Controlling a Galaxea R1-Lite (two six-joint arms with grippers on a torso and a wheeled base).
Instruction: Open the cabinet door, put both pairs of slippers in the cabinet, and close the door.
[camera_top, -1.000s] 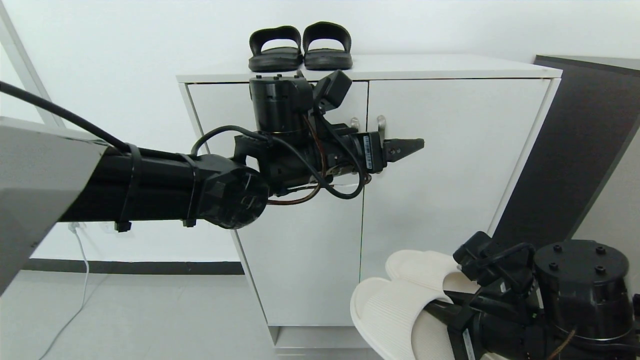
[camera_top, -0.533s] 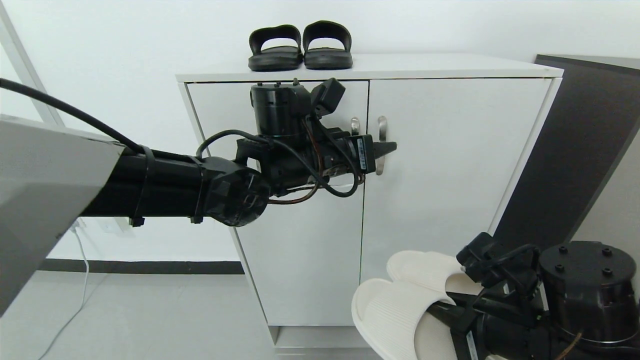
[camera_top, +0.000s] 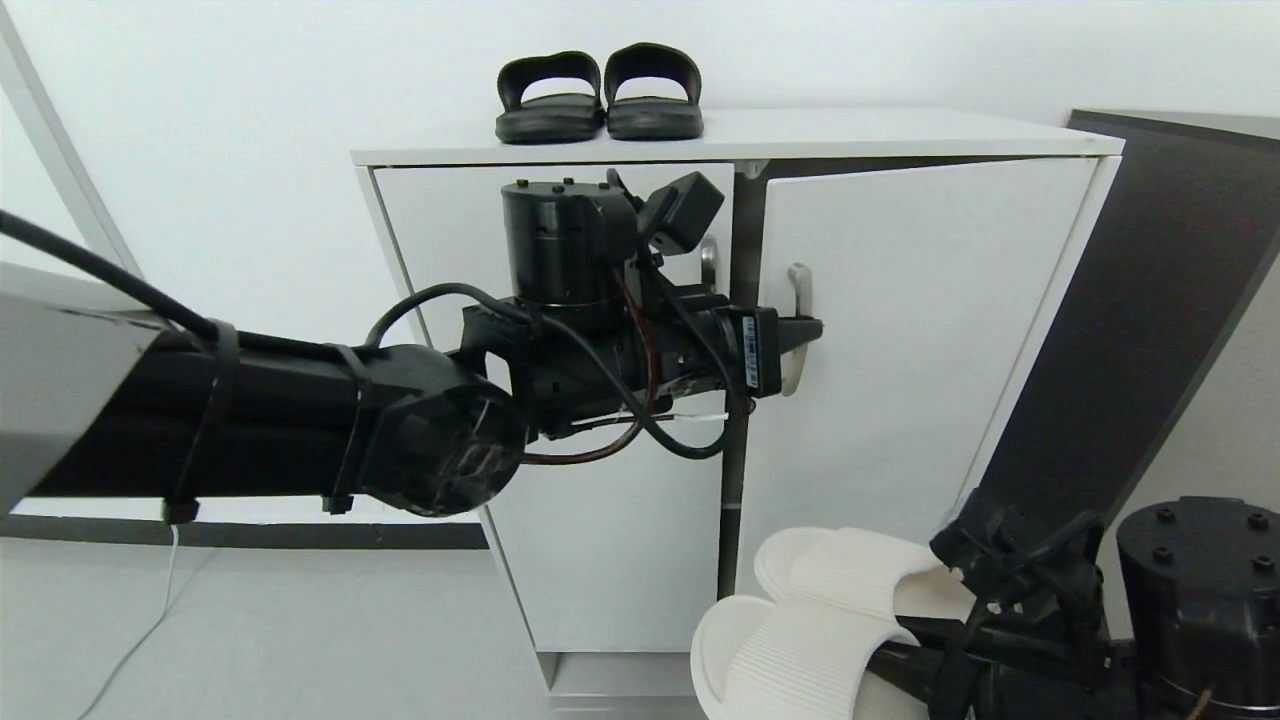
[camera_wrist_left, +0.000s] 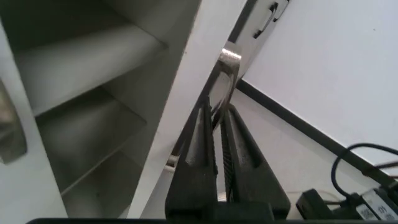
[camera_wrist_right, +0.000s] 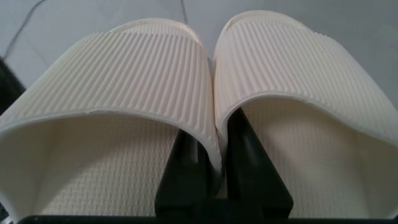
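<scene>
Cabinet (camera_top: 900, 132) is standing against a white wall (camera_top: 250, 90), with its left door (camera_top: 440, 230) lying shut and its right door (camera_top: 900, 350) hanging ajar, a dark gap showing along that door's inner edge and under the cabinet top. Shelves (camera_wrist_left: 87, 56) are showing through the gap in the left wrist view. White slippers (camera_top: 800, 640) are hanging low in front of the right door, side by side and apart from it, toes pointing toward the cabinet. The right hand (camera_wrist_right: 214, 155) is pinching their two inner strap edges together between its fingers. Black slippers (camera_top: 600, 95) are sitting as a pair on the cabinet top, above the left door and near the front edge. The left hand (camera_top: 805, 333) is holding level in front of the left door and clamping narrowly on the right door's handle (camera_top: 797, 285), the metal bar running between its fingers. The other handle (camera_top: 709, 262), on the left door, is showing just behind that hand's wrist.
</scene>
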